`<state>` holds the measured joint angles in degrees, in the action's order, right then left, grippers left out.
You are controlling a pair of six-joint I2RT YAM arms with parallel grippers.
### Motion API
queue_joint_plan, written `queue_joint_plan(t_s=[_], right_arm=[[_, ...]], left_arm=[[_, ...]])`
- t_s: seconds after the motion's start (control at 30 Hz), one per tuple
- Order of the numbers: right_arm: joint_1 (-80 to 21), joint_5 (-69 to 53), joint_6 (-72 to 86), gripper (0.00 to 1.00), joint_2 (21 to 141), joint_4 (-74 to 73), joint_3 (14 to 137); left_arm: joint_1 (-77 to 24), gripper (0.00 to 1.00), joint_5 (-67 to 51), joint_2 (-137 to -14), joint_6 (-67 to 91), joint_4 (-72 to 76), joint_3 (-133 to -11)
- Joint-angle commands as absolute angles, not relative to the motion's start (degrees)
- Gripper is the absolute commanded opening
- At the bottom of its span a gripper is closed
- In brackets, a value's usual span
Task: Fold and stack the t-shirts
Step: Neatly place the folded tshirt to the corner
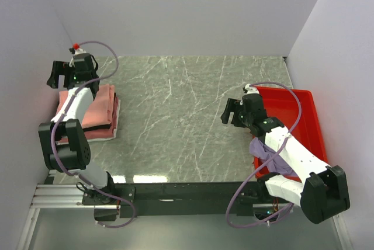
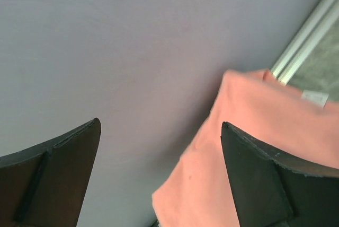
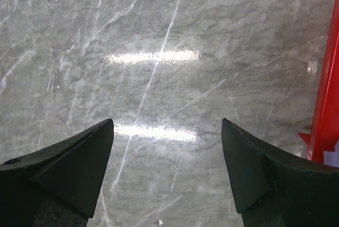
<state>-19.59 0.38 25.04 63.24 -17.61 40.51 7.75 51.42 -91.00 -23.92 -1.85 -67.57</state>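
Observation:
A stack of folded t-shirts (image 1: 100,108) lies at the table's left edge, salmon-pink on top with a black layer and a pink layer showing beneath. My left gripper (image 1: 56,75) hovers over the stack's far left corner, close to the left wall. In the left wrist view it (image 2: 159,126) stands open with nothing between its fingers; the salmon-pink shirt (image 2: 249,147) and its white label (image 2: 315,97) lie to the right. A lavender t-shirt (image 1: 266,155) hangs crumpled over the red tray's near left rim, partly under my right arm. My right gripper (image 1: 229,111) is open and empty above bare table (image 3: 167,123).
The red plastic tray (image 1: 304,115) sits at the table's right side; its edge (image 3: 326,94) shows just right of my right fingers. The marble table (image 1: 175,110) spreads between the arms. Grey walls close in on the left, back and right. An aluminium rail (image 2: 310,28) runs beside the stack.

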Motion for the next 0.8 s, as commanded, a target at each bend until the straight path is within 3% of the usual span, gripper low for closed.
queue_joint_plan(t_s=[0.0, 0.3, 0.53, 0.77], right_arm=[[-19.16, 0.26, 24.7, 0.88, 63.11, -16.88, 43.07], [-19.16, 0.18, 24.96, 0.9, 61.96, -17.05, 43.15], [-19.16, -0.97, 25.31, 0.91, 60.38, -16.61, 42.45], [-19.07, -1.23, 26.1, 0.91, 58.71, -16.17, 41.84]], left_arm=[[7.91, 1.0, 52.39, -87.8, -15.93, -7.01, -76.87], [7.82, 1.0, 38.43, -81.67, 17.97, -24.69, -88.77], [5.81, 0.99, 26.38, -72.61, 34.78, -26.89, -82.45], [-8.34, 0.99, 29.7, -62.06, 41.65, -25.93, -68.22]])
